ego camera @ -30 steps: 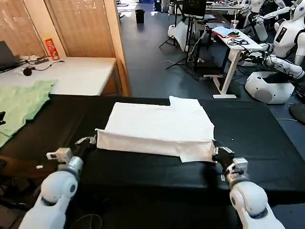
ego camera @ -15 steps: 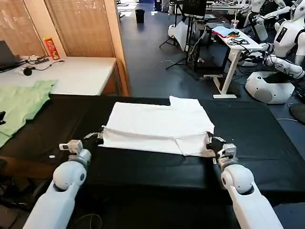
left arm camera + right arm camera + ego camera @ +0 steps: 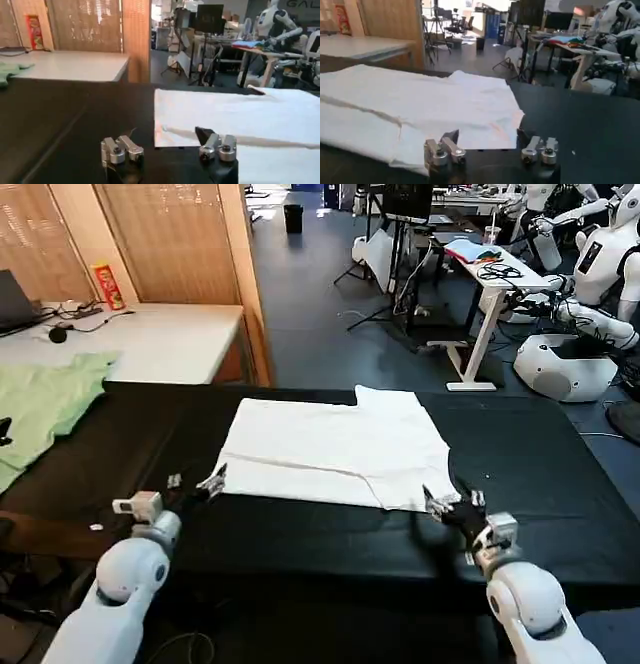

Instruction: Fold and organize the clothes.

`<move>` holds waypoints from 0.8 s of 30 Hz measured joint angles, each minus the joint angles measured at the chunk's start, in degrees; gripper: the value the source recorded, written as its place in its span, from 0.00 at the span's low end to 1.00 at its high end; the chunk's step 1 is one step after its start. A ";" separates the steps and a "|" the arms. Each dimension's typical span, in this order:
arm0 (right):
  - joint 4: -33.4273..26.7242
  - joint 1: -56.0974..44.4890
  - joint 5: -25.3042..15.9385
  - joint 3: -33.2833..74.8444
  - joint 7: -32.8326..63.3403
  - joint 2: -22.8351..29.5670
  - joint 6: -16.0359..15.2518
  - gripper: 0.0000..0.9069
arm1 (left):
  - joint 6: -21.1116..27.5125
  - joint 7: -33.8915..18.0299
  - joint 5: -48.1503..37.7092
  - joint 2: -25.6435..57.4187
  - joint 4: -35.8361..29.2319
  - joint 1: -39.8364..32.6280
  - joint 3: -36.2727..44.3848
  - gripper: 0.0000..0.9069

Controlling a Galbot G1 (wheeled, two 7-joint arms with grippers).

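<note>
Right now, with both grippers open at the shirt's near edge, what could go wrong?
The folded near strip of the white T-shirt lies loose and could slip open. The left gripper and right gripper sit close to its near corners, so pulling back could snag and skew the hem. The fold line already looks uneven, risking a crooked next fold.

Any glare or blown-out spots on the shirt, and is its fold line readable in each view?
Head view: the white cotton T-shirt is bright against the black table, fold crease faint. Left wrist view: left tool open, shirt evenly lit, crease shadowed. Right wrist view: right tool open, crease clear.
</note>
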 joint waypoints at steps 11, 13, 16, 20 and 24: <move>-1.34 -0.86 0.61 0.56 0.02 1.05 0.10 0.70 | 0.27 0.06 0.99 -0.53 0.70 1.83 -0.18 0.63; -1.68 -0.88 0.62 0.57 0.02 1.24 0.13 0.59 | 0.28 0.04 1.04 -0.60 1.06 1.82 -0.17 0.62; -2.08 -0.82 0.62 0.57 0.01 1.49 0.19 0.42 | 0.25 0.16 1.04 -0.70 1.59 1.63 -0.08 0.49; -2.24 -0.67 0.57 0.57 -0.06 1.73 0.37 0.11 | 0.11 0.40 1.03 -0.80 2.17 1.40 -0.03 0.16; -1.95 -0.65 0.56 0.49 0.05 1.50 0.34 0.08 | 0.09 0.52 0.86 -0.59 2.24 1.46 -0.05 0.00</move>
